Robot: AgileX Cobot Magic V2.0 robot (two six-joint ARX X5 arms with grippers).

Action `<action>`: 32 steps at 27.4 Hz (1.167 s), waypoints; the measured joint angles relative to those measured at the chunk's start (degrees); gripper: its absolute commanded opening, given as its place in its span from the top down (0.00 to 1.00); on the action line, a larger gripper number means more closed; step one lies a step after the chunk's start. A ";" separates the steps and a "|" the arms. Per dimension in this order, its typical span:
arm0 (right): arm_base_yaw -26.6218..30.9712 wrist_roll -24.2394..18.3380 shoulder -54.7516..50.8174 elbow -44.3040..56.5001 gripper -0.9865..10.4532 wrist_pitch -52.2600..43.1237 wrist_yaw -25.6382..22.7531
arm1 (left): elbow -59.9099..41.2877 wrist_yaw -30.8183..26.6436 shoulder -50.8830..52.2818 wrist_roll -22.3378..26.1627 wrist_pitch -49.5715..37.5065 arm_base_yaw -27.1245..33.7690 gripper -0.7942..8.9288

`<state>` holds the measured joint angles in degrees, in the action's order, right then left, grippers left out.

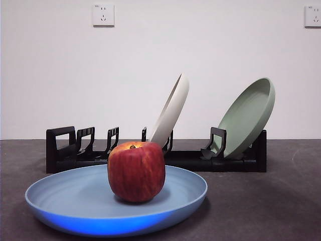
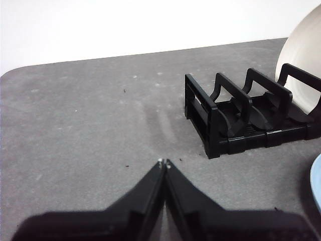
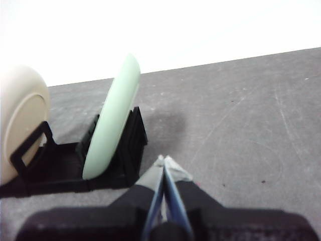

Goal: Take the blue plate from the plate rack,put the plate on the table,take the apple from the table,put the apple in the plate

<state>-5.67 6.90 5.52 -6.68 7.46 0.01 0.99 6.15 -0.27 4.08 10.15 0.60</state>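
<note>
The blue plate (image 1: 60,198) lies flat on the table (image 1: 281,201) near the front, and the red apple (image 1: 136,170) sits upright in its middle. Behind them stands the black plate rack (image 1: 75,150). In the left wrist view, my left gripper (image 2: 164,162) is shut and empty over bare table beside the rack's empty end (image 2: 220,120), with a sliver of the blue plate (image 2: 317,186) at the picture's edge. My right gripper (image 3: 163,159) is shut and empty near the rack's other end (image 3: 131,140). Neither arm shows in the front view.
A cream-white plate (image 1: 171,111) leans in the middle of the rack and a sage-green plate (image 1: 248,116) leans at its right end. Both also show in the right wrist view, the cream-white plate (image 3: 20,115) and the sage-green plate (image 3: 113,118). A white wall stands behind the table.
</note>
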 measured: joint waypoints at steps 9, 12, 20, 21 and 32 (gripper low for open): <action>0.02 -1.11 -4.79 3.08 0.91 1.55 -0.02 | 0.00 0.00 0.00 0.00 0.00 0.00 0.92; 0.02 -1.53 -5.11 3.21 0.91 1.81 -0.02 | 0.00 0.00 0.00 0.00 0.00 0.00 0.92; 0.02 -1.77 -5.22 5.25 0.91 1.92 0.00 | 0.00 0.00 0.00 0.00 0.00 0.00 0.92; 0.00 -1.75 -5.22 5.49 0.91 2.03 0.02 | -0.02 0.00 0.00 0.00 0.00 0.00 0.92; 0.00 -0.94 -5.22 5.64 0.91 2.75 1.33 | 0.00 0.00 0.00 0.00 0.00 0.00 0.92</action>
<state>-5.67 5.96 0.30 -1.04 10.22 1.34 0.99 6.15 -0.27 4.08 10.15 0.60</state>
